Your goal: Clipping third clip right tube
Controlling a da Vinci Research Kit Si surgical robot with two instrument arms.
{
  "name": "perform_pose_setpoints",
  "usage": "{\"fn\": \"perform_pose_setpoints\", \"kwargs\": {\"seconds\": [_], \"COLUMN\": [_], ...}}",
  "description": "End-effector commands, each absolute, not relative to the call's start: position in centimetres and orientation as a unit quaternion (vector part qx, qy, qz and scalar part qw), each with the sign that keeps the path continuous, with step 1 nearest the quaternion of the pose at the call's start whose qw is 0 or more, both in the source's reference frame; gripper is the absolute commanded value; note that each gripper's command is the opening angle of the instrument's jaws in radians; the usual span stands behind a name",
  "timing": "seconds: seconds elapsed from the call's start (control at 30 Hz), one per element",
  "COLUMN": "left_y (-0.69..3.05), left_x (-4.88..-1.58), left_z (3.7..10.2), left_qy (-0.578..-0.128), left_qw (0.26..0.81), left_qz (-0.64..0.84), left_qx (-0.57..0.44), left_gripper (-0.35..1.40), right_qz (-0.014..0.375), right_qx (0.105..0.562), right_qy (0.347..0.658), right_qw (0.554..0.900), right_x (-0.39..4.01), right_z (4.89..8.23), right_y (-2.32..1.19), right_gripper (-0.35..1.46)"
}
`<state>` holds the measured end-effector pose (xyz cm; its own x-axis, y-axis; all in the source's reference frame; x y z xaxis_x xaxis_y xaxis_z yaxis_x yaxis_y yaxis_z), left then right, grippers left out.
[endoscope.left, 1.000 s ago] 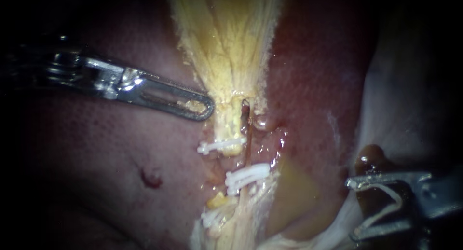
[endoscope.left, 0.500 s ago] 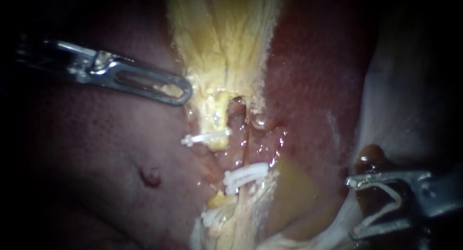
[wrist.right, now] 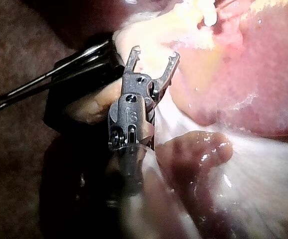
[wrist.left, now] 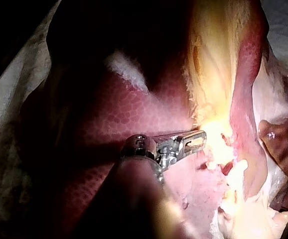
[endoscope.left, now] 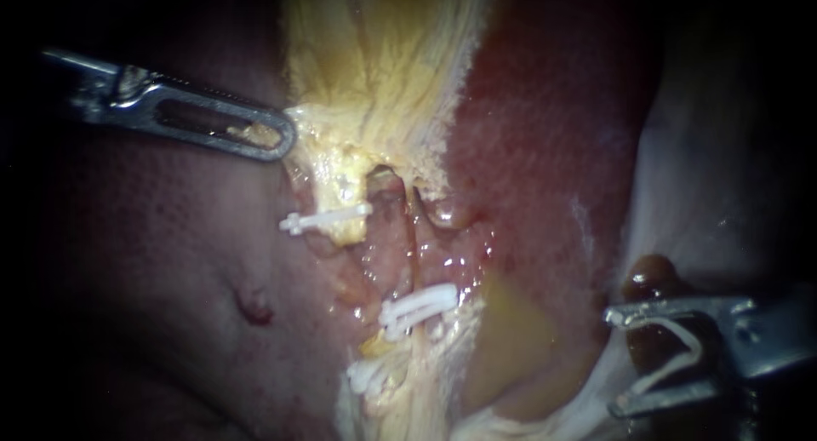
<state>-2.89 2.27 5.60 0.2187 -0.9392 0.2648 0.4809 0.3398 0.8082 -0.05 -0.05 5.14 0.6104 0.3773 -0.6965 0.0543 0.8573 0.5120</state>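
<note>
While the left instrument (endoscope.left: 285, 140) has its end effector closed on the edge of the yellow tissue (endoscope.left: 374, 83), the right instrument (endoscope.left: 614, 362) has its end effector spread wide, gripping a loaded clip (endoscope.left: 699, 347) from both sides, well apart from the right tube (endoscope.left: 414, 237), which runs mid-view over the liver (endoscope.left: 553, 151) with a placed clip (endoscope.left: 417, 306) across it

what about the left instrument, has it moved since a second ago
Yes: the left instrument went up and left, away from the red spot below it.

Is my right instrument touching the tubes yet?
Apart. The endoscope view shows the right instrument, with its loaded clip, well off to the side of the clipped tubes, with bare liver between them.
</note>
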Motion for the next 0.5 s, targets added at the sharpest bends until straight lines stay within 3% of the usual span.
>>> {"fn": "perform_pose_setpoints", "kwargs": {"seconds": [0.03, 0.27, 0.5], "left_y": [2.27, 2.27, 2.27], "left_x": [-2.89, -2.88, -2.88], "left_z": [5.60, 5.61, 5.61], "left_qy": [-0.386, -0.386, -0.386], "left_qw": [0.722, 0.722, 0.722], "left_qz": [-0.492, -0.491, -0.491], "left_qx": [0.297, 0.297, 0.297], "left_gripper": [-0.35, -0.35, -0.35], "right_qz": [0.100, 0.103, 0.132], "right_qx": [0.256, 0.276, 0.293], "right_qy": [0.431, 0.438, 0.468], "right_qw": [0.859, 0.849, 0.824], "right_x": [0.00, 0.34, 0.60], "right_z": [5.17, 5.42, 5.71], "right_y": [-0.04, 0.13, 0.30], "right_gripper": [0.50, 0.49, 0.49]}}
